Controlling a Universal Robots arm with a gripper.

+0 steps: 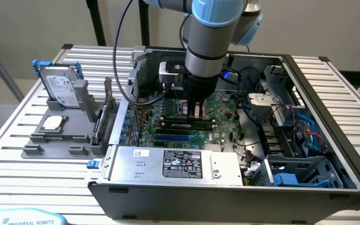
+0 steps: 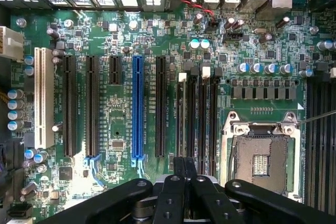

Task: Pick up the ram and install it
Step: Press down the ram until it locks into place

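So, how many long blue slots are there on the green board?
1. The blue slot runs between black slots near the middle of the board. The gripper covers part of the board, so another may be hidden.

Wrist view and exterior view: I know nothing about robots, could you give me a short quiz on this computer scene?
1. True or false: the pincer over the motherboard is shut.
2. The silver processor chip lies: A in the pincer; B on the grey holder beside the computer case; C on the floor.
3. Fill in: among the black slots, one long slot is bright ___.
Key: 1 true; 2 B; 3 blue.
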